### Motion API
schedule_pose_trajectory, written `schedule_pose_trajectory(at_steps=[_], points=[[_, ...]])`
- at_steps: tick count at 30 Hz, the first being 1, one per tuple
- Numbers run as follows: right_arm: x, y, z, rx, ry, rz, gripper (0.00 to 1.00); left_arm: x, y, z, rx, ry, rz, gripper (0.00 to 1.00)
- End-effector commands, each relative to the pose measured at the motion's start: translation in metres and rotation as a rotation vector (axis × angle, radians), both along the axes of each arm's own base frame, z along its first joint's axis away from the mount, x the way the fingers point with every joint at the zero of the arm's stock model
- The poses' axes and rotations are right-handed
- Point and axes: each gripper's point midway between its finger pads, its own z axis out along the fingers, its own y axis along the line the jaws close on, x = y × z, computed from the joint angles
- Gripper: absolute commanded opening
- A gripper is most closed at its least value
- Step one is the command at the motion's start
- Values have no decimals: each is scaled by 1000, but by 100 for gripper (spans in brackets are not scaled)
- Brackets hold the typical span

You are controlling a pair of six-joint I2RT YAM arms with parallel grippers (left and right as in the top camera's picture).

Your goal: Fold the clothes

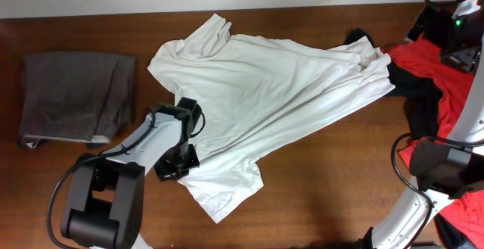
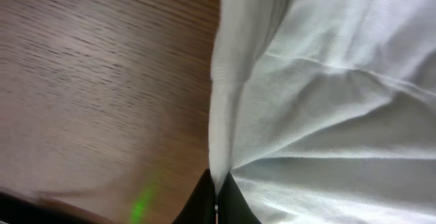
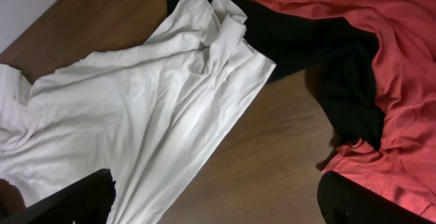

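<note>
Nearest, the left gripper (image 2: 216,207) pinches the edge of the white T-shirt (image 1: 280,90); the right gripper (image 3: 218,207) hangs spread wide, holding nothing.

Up close, the left tips press together on a thin fold of soft, finely knit cloth, creased above the dark wood-grain table (image 1: 325,196). The right gripper's black fingers (image 3: 68,200) stand far apart high above the table beside the shirt. The shirt sprawls crumpled across the table's middle. Farther off at the left, grey-brown trousers (image 1: 76,98) lie folded in a rough rectangle, apart from the shirt. At the right, a rumpled black garment (image 3: 320,47) touches the shirt's bunched end, with a red garment (image 3: 381,20) against it.
</note>
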Motion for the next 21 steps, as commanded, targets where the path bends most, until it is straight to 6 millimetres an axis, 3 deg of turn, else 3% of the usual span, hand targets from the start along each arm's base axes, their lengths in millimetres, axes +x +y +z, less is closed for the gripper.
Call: schedule_pose_trajectory(at_steps=[1,15,19,21], points=[[-1,0,-2,0,13,-5,99,-2,14,4,21,-2,-1,5],[-1,0,-2,1,13,-5,99,-1,39,17,-32,-10,69,5],[-1,0,-2,0,13,-5,99,2,22,33,-164,-60,-2,50],[-1,0,-2,1,13,-5,99,3,7,41,-263,-84,-51,56]])
